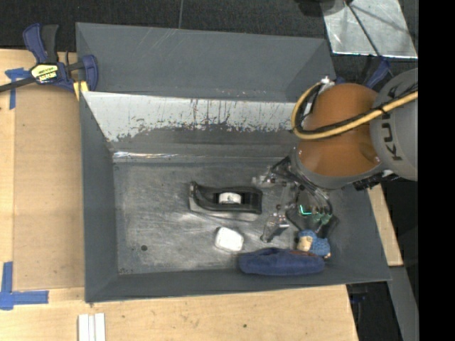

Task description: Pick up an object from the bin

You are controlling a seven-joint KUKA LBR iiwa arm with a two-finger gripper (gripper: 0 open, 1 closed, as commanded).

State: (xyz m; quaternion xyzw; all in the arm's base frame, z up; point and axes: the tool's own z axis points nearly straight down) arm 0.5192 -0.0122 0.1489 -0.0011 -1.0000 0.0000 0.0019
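My gripper (270, 204) reaches into the right half of the bin from under the orange cover. It is open, with one metal fingertip (265, 181) toward the back and the other (274, 229) toward the front. A black, flat, dispenser-like thing with a white patch on top (222, 199) lies in the middle of the floor. Its right end sits level with the gap between the fingers. A small white rounded block (229, 240) lies just in front of it, to the left of the front finger.
A dark blue cloth-like roll (281, 263) lies along the front wall below the gripper. A small blue and tan thing (313, 245) and a green-tinted bit (321, 220) sit at the right wall under the arm. The left floor is bare metal.
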